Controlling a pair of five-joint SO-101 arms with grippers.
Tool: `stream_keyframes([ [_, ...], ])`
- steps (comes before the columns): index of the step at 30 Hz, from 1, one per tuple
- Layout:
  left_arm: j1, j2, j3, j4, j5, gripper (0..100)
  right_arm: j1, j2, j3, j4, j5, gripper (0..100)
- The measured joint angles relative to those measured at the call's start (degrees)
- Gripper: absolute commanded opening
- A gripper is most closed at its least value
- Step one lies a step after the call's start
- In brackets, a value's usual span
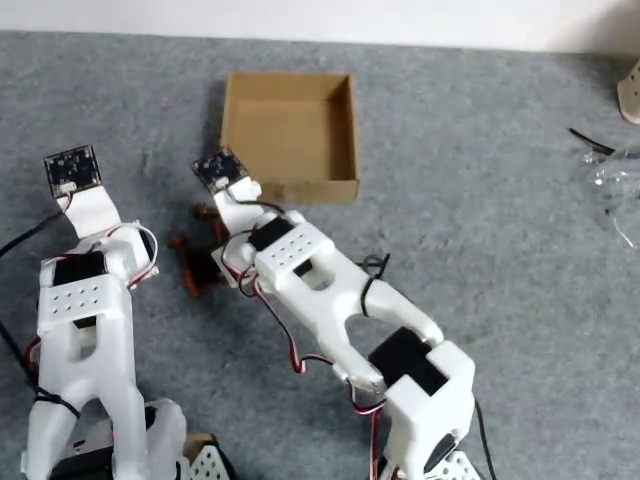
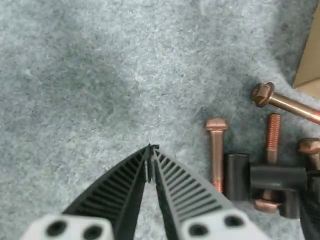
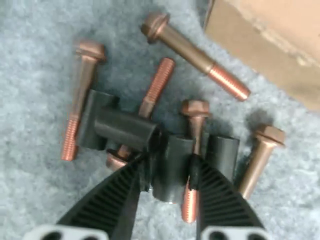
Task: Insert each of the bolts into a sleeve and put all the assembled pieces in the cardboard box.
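In the high view the cardboard box [image 1: 300, 188] stands open near the far edge of the grey tabletop [image 1: 500, 250]. The heap of bolts and sleeves [image 1: 192, 272] lies just beside the box's near left corner, on the side toward the near edge, with the right arm stretched over it. The left arm stands apart, closer to the left edge.

In the left wrist view the left tool [image 2: 151, 150] is clenched, tip against tip, over bare tabletop. Near it a copper bolt [image 2: 216, 150] lies flat against a dark sleeve [image 2: 236, 176].

In the right wrist view the right tool [image 3: 170, 162] is released, its fingers [image 3: 125, 192] spread either side of a middle sleeve [image 3: 172, 167]. A hex bolt [image 3: 195, 125] lies along one finger, and the box wall shows just beyond.
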Motion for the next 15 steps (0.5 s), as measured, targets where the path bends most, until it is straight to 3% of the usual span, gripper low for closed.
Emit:
stream_keyframes([
  [15, 0.00, 0.00, 0.00, 0.00, 0.00, 1, -0.18, 0.00, 0.26, 1.05, 0.00, 11.7],
])
